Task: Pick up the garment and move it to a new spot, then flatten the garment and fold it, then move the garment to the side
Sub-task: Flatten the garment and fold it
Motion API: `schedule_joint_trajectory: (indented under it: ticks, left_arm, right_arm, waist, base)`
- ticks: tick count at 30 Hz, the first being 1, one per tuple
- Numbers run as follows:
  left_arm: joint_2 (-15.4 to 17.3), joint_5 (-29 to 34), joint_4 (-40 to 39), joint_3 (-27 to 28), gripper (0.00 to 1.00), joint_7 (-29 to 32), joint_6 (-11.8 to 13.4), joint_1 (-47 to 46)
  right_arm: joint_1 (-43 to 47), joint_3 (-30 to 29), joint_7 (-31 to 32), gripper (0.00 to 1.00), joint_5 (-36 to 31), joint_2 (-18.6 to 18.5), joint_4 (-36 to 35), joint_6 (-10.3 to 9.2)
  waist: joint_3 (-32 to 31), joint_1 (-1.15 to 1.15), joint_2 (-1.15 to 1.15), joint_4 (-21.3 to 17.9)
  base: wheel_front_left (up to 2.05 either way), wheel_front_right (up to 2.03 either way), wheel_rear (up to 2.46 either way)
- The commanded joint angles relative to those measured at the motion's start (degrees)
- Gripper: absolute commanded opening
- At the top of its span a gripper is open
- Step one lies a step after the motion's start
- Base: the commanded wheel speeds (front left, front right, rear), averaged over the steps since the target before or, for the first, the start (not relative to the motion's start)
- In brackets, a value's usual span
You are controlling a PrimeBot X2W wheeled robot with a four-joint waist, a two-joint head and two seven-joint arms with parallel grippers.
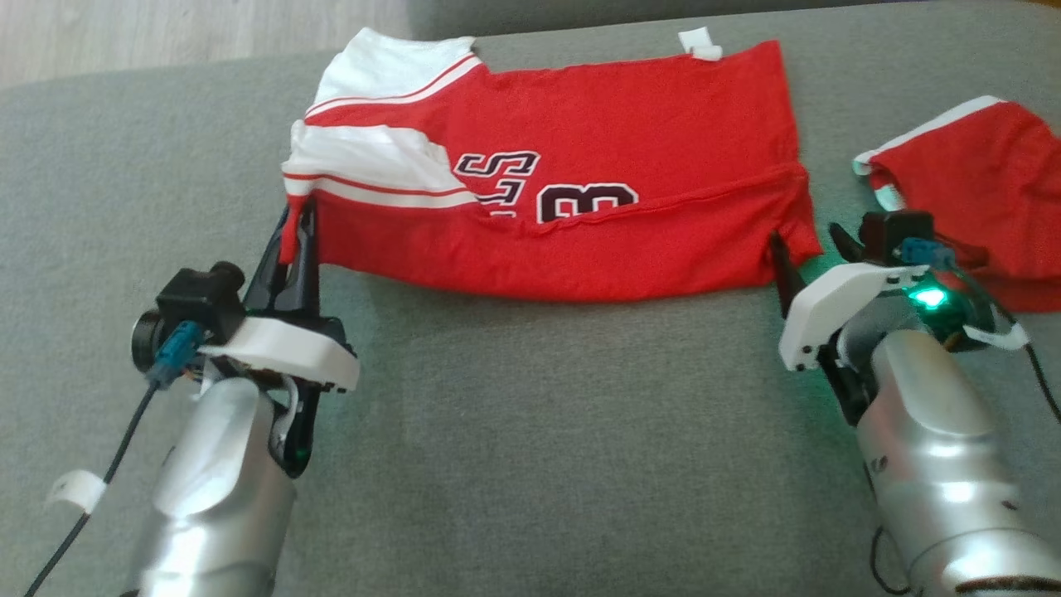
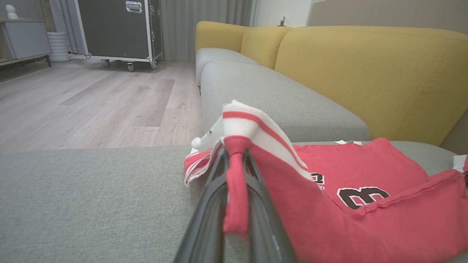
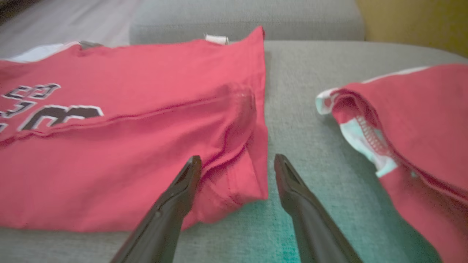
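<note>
The garment is a red jersey with white striped sleeves and dark lettering, spread across the grey couch seat. My left gripper is shut on its near-left corner; in the left wrist view a strip of red cloth hangs pinched between the two dark fingers. My right gripper stands open at the near-right corner, and in the right wrist view that corner lies between the spread fingers, not gripped.
A second red and white garment lies crumpled at the right of the seat, close beside my right arm. Yellow couch backs stand behind the seat. Wooden floor and a wheeled black case are off to the left.
</note>
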Motion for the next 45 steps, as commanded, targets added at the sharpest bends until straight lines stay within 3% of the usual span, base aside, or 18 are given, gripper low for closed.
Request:
schedule_joint_trajectory:
  ticks: [1, 7, 8, 9, 10, 11, 19, 24, 32, 45]
  left_arm:
    - [1.13, 0.4, -2.1, 1.1, 0.0, -0.55, -0.21, -1.6]
    - [1.54, 0.23, -1.6, 0.16, 0.0, -0.62, -0.39, -1.52]
    - [1.62, 0.13, -1.38, 0.2, 0.0, -0.62, -0.39, -1.47]
    - [1.73, 0.02, -1.09, 0.29, 0.0, -0.63, -0.33, -1.41]
    - [1.73, 0.02, -1.09, 0.29, 0.0, -0.63, -0.33, -1.41]
    - [1.86, -0.06, -0.76, 0.39, 0.0, -0.64, -0.24, -1.33]
    - [3.87, -1.11, 3.21, 1.96, 0.0, -0.54, 1.29, 1.22]
    - [4.91, -2.18, 5.82, 2.19, 0.0, 0.22, 1.13, 5.07]
    - [6.09, -5.24, 5.44, 2.68, 0.0, 2.44, 0.35, 12.01]
    - [8.26, -8.2, -4.11, 1.71, 0.0, 11.17, 0.14, 21.31]
  right_arm:
    - [-2.16, -0.55, 0.65, 1.0, -2.13, 0.3, -0.08, -0.04]
    - [-3.91, -7.13, 2.67, 1.0, -6.47, 0.3, 5.16, -0.04]
    - [-4.19, -7.22, 2.41, 0.92, -6.1, 0.3, 6.15, -0.04]
    - [-4.46, -7.05, 1.96, 0.3, -5.84, 0.3, 7.02, -0.04]
    - [-4.46, -7.05, 1.96, 0.3, -5.84, 0.3, 7.02, -0.04]
    - [-4.73, -6.67, 1.17, 0.0, -5.28, 0.3, 7.81, -0.04]
    - [-5.53, -1.46, -6.83, 0.0, 3.88, 0.3, 12.83, -0.04]
    - [-3.56, 3.85, -8.4, 0.0, 11.13, 0.3, 14.26, -0.04]
    - [0.78, 11.15, -5.92, 0.0, 18.59, 0.3, 13.79, -0.04]
    - [5.9, 12.51, -0.45, 0.0, 22.5, -0.08, 9.57, -0.04]
  waist:
    - [0.5, 0.0, 0.0, 0.62]
    - [0.73, 0.0, 0.0, 1.38]
    - [0.65, 0.0, 0.0, 1.36]
    - [0.53, 0.0, 0.0, 1.28]
    - [0.53, 0.0, 0.0, 1.28]
    - [0.33, 0.0, 0.0, 1.16]
    - [-2.89, 0.0, 0.0, -1.5]
    - [-7.06, 0.0, 0.0, -3.29]
    - [-12.29, 0.0, 0.0, -5.84]
    - [-15.8, 0.0, 0.0, -6.13]
  base:
    - [0.0, 0.0, 0.0]
    - [0.0, 0.0, 0.0]
    - [0.0, 0.0, 0.0]
    - [0.0, 0.0, 0.0]
    - [0.0, 0.0, 0.0]
    - [0.0, 0.0, 0.0]
    - [0.0, 0.0, 0.0]
    - [0.0, 0.0, 0.0]
    - [0.0, 0.0, 0.0]
    - [0.0, 0.0, 0.0]
